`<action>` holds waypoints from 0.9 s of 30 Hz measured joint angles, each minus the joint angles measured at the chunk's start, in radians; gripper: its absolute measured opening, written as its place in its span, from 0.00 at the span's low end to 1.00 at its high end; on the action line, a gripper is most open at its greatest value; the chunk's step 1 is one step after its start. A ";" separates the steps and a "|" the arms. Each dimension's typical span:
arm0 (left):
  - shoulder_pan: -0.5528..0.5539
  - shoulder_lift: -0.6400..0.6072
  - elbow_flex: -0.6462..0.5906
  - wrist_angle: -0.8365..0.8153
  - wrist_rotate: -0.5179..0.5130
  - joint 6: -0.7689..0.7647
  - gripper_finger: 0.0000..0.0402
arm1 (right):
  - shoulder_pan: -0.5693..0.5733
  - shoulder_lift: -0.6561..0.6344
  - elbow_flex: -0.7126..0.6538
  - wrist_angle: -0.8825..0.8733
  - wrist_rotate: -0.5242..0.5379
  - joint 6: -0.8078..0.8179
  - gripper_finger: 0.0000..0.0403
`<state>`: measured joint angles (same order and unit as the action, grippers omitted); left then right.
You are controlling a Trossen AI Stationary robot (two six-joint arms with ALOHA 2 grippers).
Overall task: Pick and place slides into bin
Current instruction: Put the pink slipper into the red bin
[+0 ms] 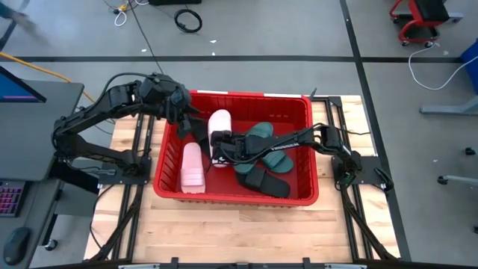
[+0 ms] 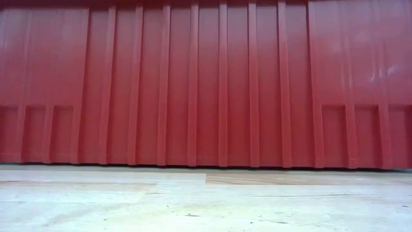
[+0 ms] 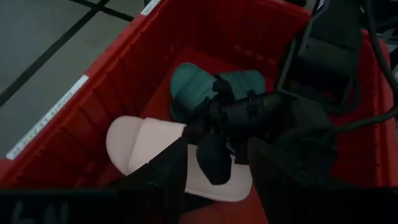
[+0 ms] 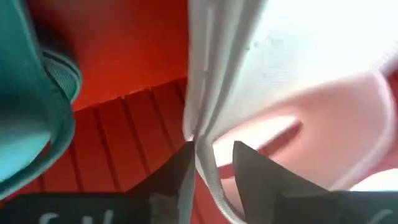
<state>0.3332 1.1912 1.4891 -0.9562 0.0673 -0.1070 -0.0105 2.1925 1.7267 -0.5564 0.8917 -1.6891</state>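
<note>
The red bin stands mid-table; its near wall fills the low view. In it lie one pale pink slide at the left, two dark green slides and one black slide at the right, and another black slide at the left. My right gripper reaches in from the table's right and is opening around the second pale pink slide, also seen in the left wrist view. My left gripper hovers open and empty over the bin's far left corner, just left of that slide. My right gripper has the pale pink slide's side edge between its two fingers, near the slide's near end. The fingers come at a slant from the table's right. Whether the slide is lifted clear of the bin's floor, I cannot tell.
The bin's thick rim and tall walls surround my right gripper. My two arms are close together over the bin's left half. Bare wooden table lies in front of the bin. Cables lie on the floor beyond the table.
</note>
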 joint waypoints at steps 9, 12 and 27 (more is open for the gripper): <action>0.000 0.000 0.000 -0.008 0.000 -0.011 0.43 | 0.002 -0.035 0.000 0.016 0.031 0.013 0.40; 0.000 0.000 0.000 -0.008 0.000 -0.011 0.43 | 0.003 -0.049 0.000 0.019 0.041 0.016 0.43; -0.002 -0.002 0.000 -0.005 0.000 -0.012 0.43 | 0.000 -0.112 0.001 0.038 0.069 0.013 0.46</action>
<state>0.3316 1.1892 1.4891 -0.9610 0.0673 -0.1191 -0.0100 2.0801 1.7276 -0.5182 0.9604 -1.6758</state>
